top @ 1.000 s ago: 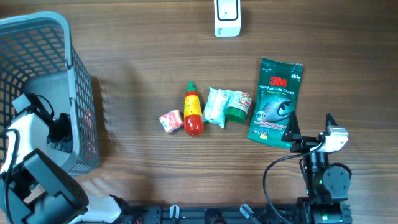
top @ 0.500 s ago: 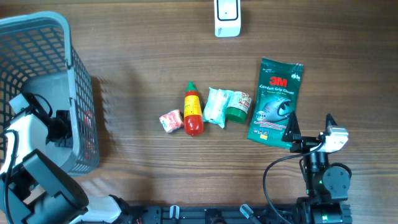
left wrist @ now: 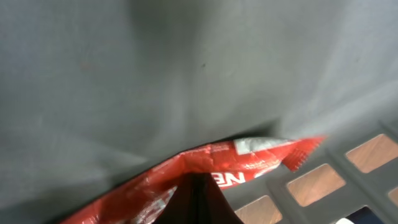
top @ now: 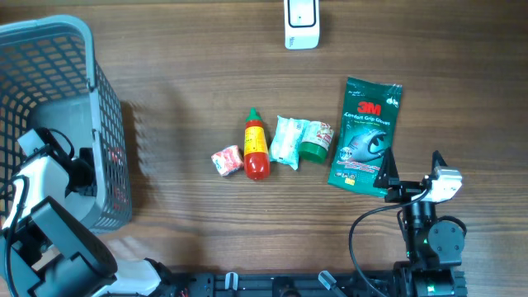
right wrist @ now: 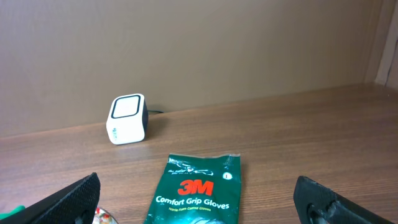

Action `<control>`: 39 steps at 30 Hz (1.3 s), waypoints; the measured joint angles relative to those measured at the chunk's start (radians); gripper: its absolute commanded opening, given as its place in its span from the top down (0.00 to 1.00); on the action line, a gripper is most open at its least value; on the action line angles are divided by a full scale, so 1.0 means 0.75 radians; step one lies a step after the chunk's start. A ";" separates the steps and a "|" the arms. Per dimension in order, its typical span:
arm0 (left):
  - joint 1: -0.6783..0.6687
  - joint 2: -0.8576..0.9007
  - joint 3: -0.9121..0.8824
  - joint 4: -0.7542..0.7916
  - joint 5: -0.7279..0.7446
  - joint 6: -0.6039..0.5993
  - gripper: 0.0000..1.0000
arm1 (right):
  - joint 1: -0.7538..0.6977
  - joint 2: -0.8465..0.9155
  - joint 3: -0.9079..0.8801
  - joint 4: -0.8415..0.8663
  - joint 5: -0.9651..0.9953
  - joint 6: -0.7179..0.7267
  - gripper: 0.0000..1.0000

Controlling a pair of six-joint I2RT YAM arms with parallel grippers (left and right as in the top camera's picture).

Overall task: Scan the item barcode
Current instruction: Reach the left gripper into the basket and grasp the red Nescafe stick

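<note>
Red packet (left wrist: 205, 171): one, lying on the floor of the one grey basket (top: 99, 91) against its slotted wall. On the table: one scanner (top: 301, 23), one glove pack (top: 365, 136), one sauce bottle (top: 256, 147), one pink sachet (top: 226, 160), one white pouch (top: 288, 140), one green-lidded tub (top: 315, 142). Versus a second ago, the left arm has shifted slightly inside the basket; the rest is unchanged. In the left wrist view the packet's long axis runs lower left to upper right, crimped end rightward. Left gripper (left wrist: 196, 202) is closed over it, not gripping it. Right gripper (right wrist: 199, 200) stands spread wide, holding nothing.
</note>
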State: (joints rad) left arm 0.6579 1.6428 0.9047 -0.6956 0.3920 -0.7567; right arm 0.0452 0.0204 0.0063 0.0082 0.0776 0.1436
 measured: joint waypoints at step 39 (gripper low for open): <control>-0.111 -0.051 0.063 -0.186 -0.683 0.753 0.09 | 0.000 0.000 0.000 0.000 0.000 0.000 0.00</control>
State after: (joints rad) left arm 0.5743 1.6047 0.9516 -0.8352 -0.1200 -0.1917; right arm 0.0452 0.0204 0.0063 0.0082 0.0776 0.1436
